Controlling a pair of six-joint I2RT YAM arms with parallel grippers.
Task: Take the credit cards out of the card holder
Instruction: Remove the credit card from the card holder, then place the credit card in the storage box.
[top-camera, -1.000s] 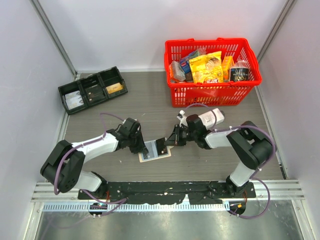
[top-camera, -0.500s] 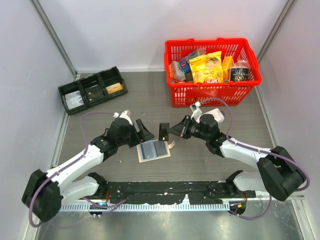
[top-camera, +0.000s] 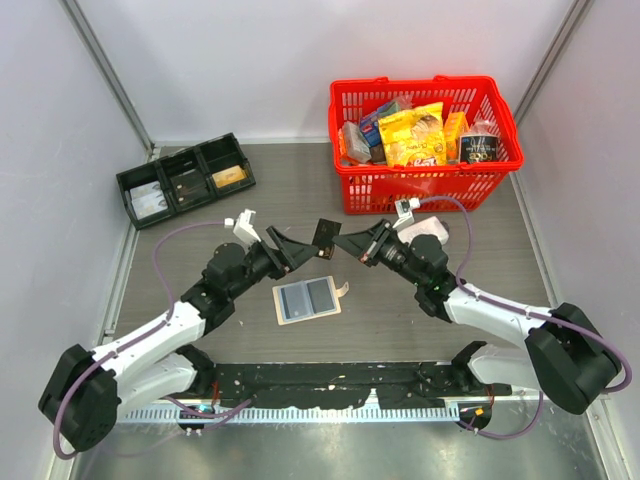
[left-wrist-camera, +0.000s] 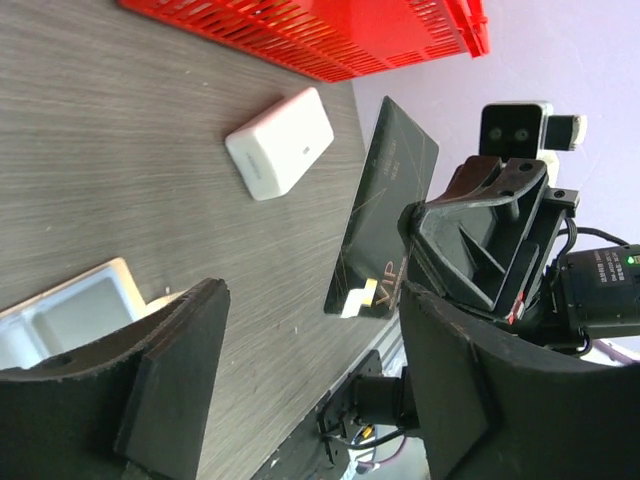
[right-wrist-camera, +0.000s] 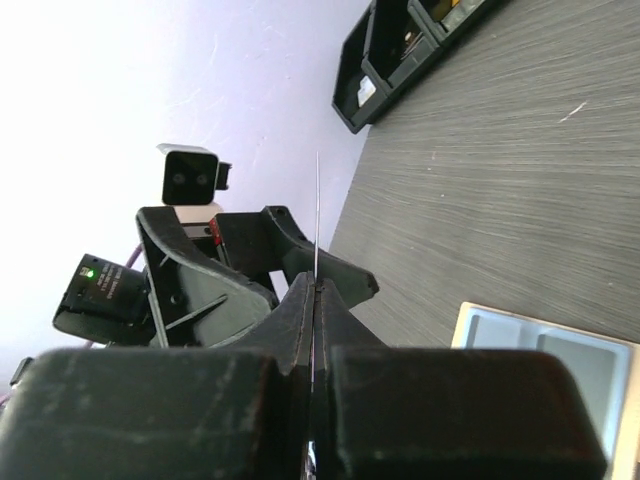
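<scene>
The card holder (top-camera: 307, 298) lies open and flat on the table, its blue and grey panels facing up; a corner of the card holder (right-wrist-camera: 545, 350) shows in the right wrist view and a corner of the card holder (left-wrist-camera: 60, 320) in the left wrist view. My right gripper (top-camera: 345, 243) hangs above it, shut on a black credit card (top-camera: 325, 231). That credit card (left-wrist-camera: 385, 220) reads "VIP" in the left wrist view. In the right wrist view the credit card (right-wrist-camera: 317, 210) is seen edge-on, sticking out past my right gripper (right-wrist-camera: 316, 285). My left gripper (top-camera: 290, 250) faces it, open and holding nothing, as my left gripper (left-wrist-camera: 315, 380) also shows.
A red basket (top-camera: 425, 130) full of packaged goods stands at the back right. A black three-compartment tray (top-camera: 185, 178) sits at the back left. A small white box (top-camera: 425, 228) lies beside the right arm, in front of the basket.
Both grippers have risen off the card holder. The right one pulled the black card out and lifted it. The left one opened and let go of the holder.
</scene>
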